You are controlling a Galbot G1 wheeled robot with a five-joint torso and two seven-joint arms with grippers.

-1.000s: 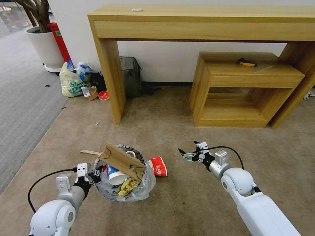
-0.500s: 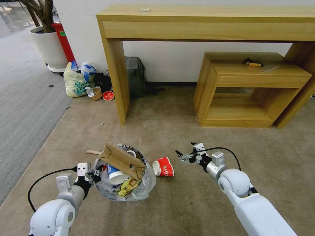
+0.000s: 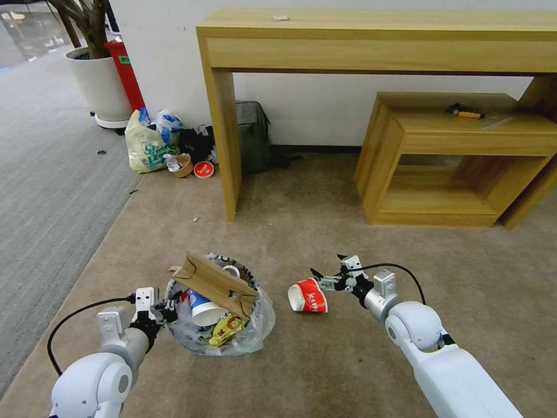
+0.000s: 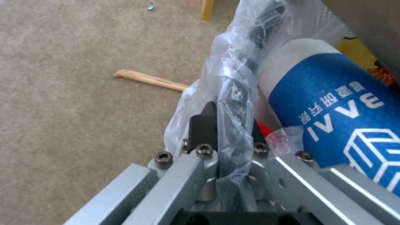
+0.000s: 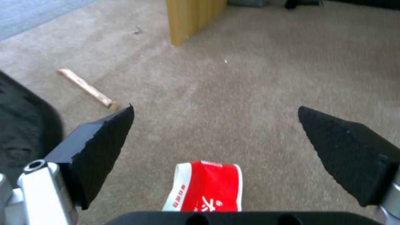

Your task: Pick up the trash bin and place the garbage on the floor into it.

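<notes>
- The step in hand looked like collecting the red paper cup [image 3: 308, 297]: it lay on its side on the beige carpet [image 3: 325, 232], just beside the right gripper [image 3: 326, 275], whose fingers stood wide apart with nothing between them.
- Next, that gripper would probably need to come down around the cup's wall and close gently, as thin paper crushes easily.
- The left gripper [image 4: 228, 125] was clamped on the trash bin [image 3: 248, 332] at its bag-covered rim.
- The bin, near the cup, was heaped with a blue cup [image 3: 200, 306], cardboard [image 3: 216, 284] and wrappers.
- A wooden stick [image 5: 87, 87] lay on the carpet beside the bin.
</notes>
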